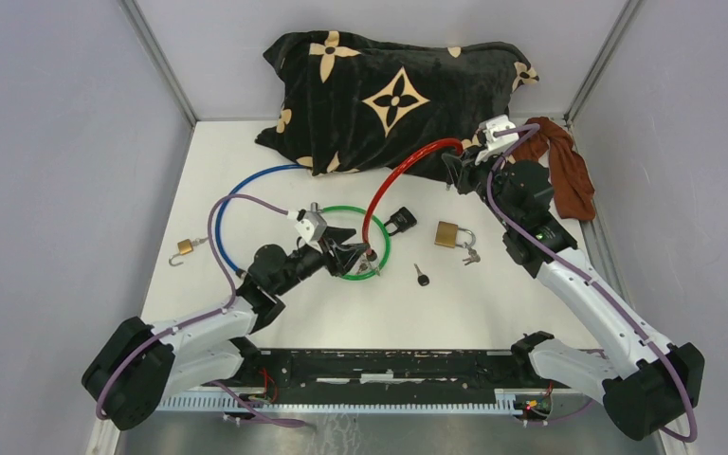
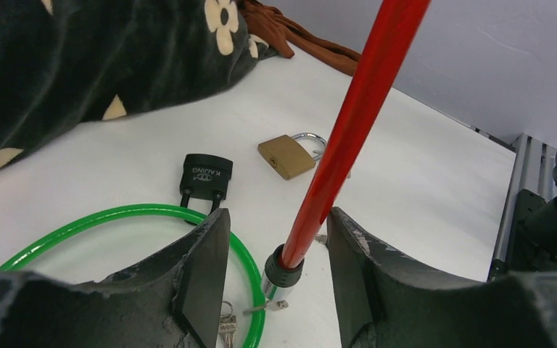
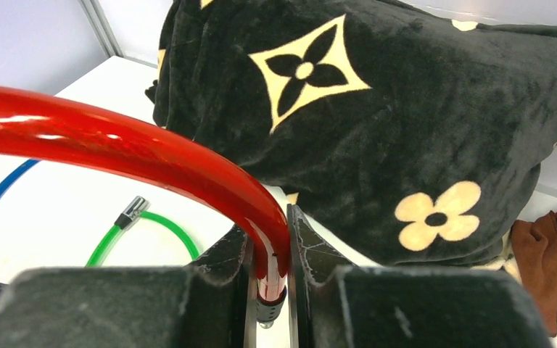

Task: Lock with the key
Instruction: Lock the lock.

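At the table's left side lies a small brass padlock [image 1: 186,246]. My left claw [image 1: 353,251] stands with its jaws apart astride the black-capped lower end of the red plastic-coated cable [image 2: 359,109], gripping nothing. That end sits at the thin green cable loop [image 2: 138,209], beside a small bunch of keys [image 2: 226,326]. Further right on the white table [image 1: 493,303] lie a black rectangular lock body [image 1: 398,223], a black-headed key [image 1: 422,276] and a larger brass padlock [image 1: 449,234]. My right claw [image 1: 457,171] is clamped on the cable's other end, in front of the black flower-patterned cushion [image 1: 389,85].
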Controlling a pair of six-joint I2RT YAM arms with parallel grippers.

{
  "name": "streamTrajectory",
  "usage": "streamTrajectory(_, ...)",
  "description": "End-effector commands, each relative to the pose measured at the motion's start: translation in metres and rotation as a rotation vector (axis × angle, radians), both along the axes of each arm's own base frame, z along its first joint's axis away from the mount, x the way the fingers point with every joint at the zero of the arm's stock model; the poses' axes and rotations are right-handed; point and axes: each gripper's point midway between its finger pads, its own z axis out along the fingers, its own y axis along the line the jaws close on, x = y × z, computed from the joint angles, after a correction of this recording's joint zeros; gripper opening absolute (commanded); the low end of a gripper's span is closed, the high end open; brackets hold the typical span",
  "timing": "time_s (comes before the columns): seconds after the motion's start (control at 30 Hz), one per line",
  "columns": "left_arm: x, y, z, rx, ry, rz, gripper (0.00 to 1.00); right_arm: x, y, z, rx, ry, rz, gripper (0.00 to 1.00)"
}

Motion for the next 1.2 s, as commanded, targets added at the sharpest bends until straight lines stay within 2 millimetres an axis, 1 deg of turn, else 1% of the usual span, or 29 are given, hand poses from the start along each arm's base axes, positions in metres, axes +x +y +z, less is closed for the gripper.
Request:
streamTrajectory(0.0,0.006,-0.005,0.018,-0.064,-0.028,0.025,0.57,-0.007,0.008,0.064,0.121,-0.137,0.041,0.0)
streamTrajectory(0.17,0.0,-0.014,0.007,-0.043,-0.007,-0.011,0.57,-0.01,0.011,0.067,0.131,-0.144,0.052,0.0)
streamTrajectory(0.27,0.003,-0.014,0.005,-0.039,-0.005,0.007,0.51,-0.012,0.012,0.07,0.137,-0.149,0.058,0.0)
streamTrajectory(0.33,0.008,-0.013,0.006,-0.041,-0.007,0.029,0.42,-0.015,0.014,0.073,0.137,-0.154,0.068,0.0)
streamTrajectory(0.37,0.01,-0.013,0.006,-0.043,-0.009,0.035,0.35,-0.017,0.015,0.074,0.137,-0.154,0.074,0.0)
streamTrajectory(0.43,0.01,-0.015,0.008,-0.047,-0.017,0.026,0.1,-0.019,0.018,0.077,0.14,-0.158,0.084,0.0)
streamTrajectory(0.47,0.009,-0.016,0.01,-0.051,-0.022,0.017,0.03,-0.021,0.019,0.079,0.144,-0.16,0.09,0.0)
streamTrajectory(0.53,0.008,-0.017,0.014,-0.076,-0.011,0.017,0.02,-0.026,0.022,0.088,0.174,-0.173,0.112,0.0)
streamTrajectory(0.57,0.009,-0.016,0.022,-0.108,-0.008,0.029,0.02,-0.03,0.025,0.096,0.193,-0.185,0.132,0.0)
streamTrajectory(0.6,0.011,-0.013,0.037,-0.157,-0.017,0.047,0.02,-0.034,0.029,0.106,0.224,-0.198,0.159,0.0)
streamTrajectory(0.63,0.013,-0.008,0.061,-0.224,-0.046,0.071,0.02,-0.04,0.034,0.12,0.259,-0.225,0.201,0.0)
streamTrajectory(0.7,0.013,0.009,0.119,-0.367,-0.149,0.127,0.02,-0.057,0.051,0.155,0.35,-0.28,0.317,0.0)
streamTrajectory(0.77,0.006,0.035,0.169,-0.502,-0.24,0.159,0.02,-0.077,0.076,0.187,0.411,-0.338,0.439,0.0)
streamTrajectory(0.83,-0.008,0.06,0.198,-0.597,-0.299,0.149,0.02,-0.099,0.111,0.211,0.425,-0.378,0.549,0.0)
streamTrajectory(0.9,-0.033,0.08,0.212,-0.642,-0.397,0.115,0.02,-0.123,0.145,0.234,0.437,-0.409,0.673,0.0)
streamTrajectory(0.93,-0.049,0.09,0.217,-0.653,-0.469,0.1,0.02,-0.128,0.159,0.238,0.443,-0.404,0.716,0.0)
streamTrajectory(0.97,-0.065,0.099,0.219,-0.663,-0.53,0.088,0.02,-0.139,0.17,0.247,0.455,-0.41,0.759,0.0)
streamTrajectory(1.0,-0.081,0.11,0.225,-0.681,-0.593,0.081,0.02,-0.143,0.183,0.248,0.45,-0.403,0.783,0.0)
streamTrajectory(1.07,-0.105,0.13,0.235,-0.716,-0.691,0.093,0.02,-0.158,0.203,0.254,0.442,-0.405,0.828,0.0)
streamTrajectory(1.1,-0.116,0.14,0.241,-0.731,-0.744,0.108,0.02,-0.169,0.213,0.257,0.447,-0.405,0.862,0.0)
streamTrajectory(1.17,-0.13,0.158,0.248,-0.759,-0.829,0.157,0.02,-0.188,0.229,0.262,0.45,-0.407,0.93,0.0)
